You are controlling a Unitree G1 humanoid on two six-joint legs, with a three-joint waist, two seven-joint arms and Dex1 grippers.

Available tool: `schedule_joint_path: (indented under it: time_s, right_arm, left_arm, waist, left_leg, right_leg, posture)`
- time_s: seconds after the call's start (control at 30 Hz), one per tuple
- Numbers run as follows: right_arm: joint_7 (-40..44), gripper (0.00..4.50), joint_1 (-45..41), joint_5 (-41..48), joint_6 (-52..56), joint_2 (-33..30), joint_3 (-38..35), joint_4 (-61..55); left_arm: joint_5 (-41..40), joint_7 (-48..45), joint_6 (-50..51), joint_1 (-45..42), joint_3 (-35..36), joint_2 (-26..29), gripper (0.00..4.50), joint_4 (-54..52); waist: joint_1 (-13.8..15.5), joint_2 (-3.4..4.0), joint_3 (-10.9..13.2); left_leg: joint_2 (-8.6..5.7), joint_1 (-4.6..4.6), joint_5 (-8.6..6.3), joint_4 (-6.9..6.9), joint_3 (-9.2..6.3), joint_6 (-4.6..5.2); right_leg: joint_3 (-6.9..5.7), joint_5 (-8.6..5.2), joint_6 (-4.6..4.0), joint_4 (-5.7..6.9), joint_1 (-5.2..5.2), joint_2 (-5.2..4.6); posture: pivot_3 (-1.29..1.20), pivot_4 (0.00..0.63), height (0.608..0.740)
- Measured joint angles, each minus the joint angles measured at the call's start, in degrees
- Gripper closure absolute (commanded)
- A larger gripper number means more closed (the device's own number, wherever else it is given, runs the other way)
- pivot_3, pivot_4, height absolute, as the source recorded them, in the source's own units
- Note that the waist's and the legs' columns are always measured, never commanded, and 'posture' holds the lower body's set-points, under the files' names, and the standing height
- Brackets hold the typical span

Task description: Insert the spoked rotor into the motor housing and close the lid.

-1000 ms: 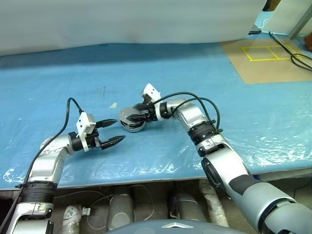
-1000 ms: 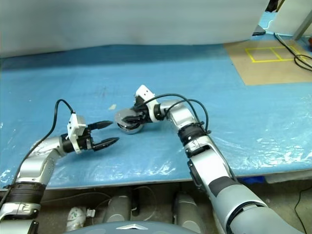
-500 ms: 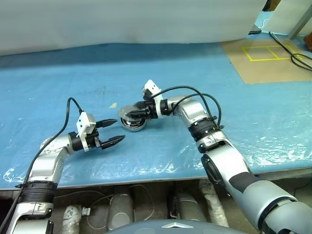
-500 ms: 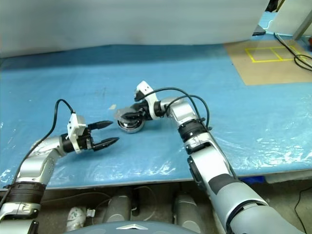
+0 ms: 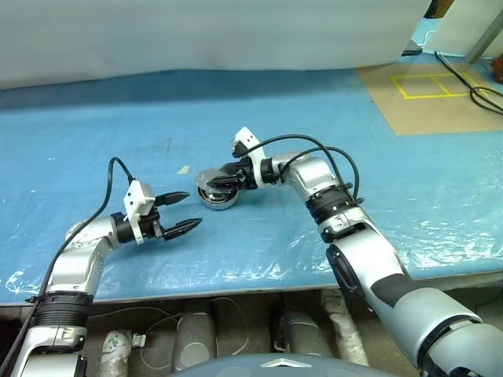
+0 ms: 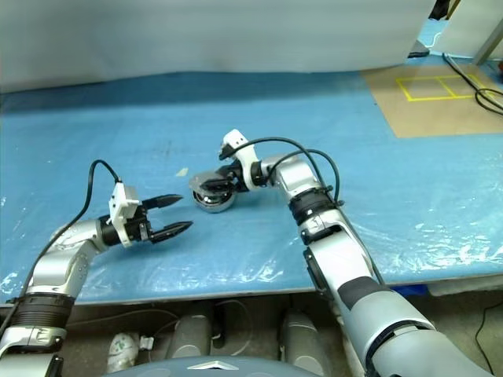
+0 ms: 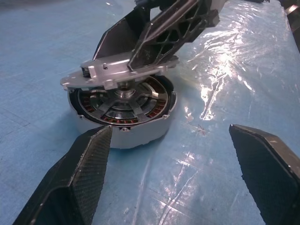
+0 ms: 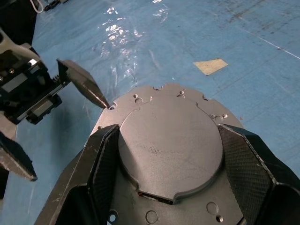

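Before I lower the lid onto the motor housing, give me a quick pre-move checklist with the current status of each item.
1. Spoked rotor seated inside the motor housing: ok, spokes and copper windings show in the left wrist view.
2. Lid gripped by the right pincer: ok, a finger on each side.
3. Lid above the housing: ok, it hangs over the opening, not yet down.
4. Lid level with the housing: not ok, it is tilted.
5. Left pincer out of the way: ok, open and apart from the housing.
6. Lid centred on the hub: cannot tell.
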Motion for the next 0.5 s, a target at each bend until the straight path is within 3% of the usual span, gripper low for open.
schedule_joint_path:
  time_s: [0.23, 0.5]
  right_arm:
    - [2.79, 1.54, 3.67, -0.6, -3.32, -1.59, 3.07, -4.57]
    - [2.23, 1.54, 6.31, -4.76, -16.21, -3.01, 6.72, -4.24]
  left_arm:
    - [0.0, -0.01, 0.05, 0.0, -0.15, 0.0, 0.26, -0.01]
    - [0.0, -0.01, 0.05, 0.0, -0.3, 0.0, 0.26, -0.01]
  waist:
    - [-0.02, -0.01, 0.0]
    - [-0.02, -0.01, -0.01]
  left_leg:
    - [0.01, 0.13, 0.0, 0.0, 0.0, 0.0]
    - [0.0, 0.26, 0.0, 0.03, 0.0, 0.01]
  right_leg:
    - [0.01, -0.03, -0.05, 0.02, 0.12, 0.0]
    - [0.02, -0.13, -0.23, 0.02, 0.25, -0.01]
  posture:
    - [0.0, 0.15, 0.74]
    - [0.0, 0.15, 0.74]
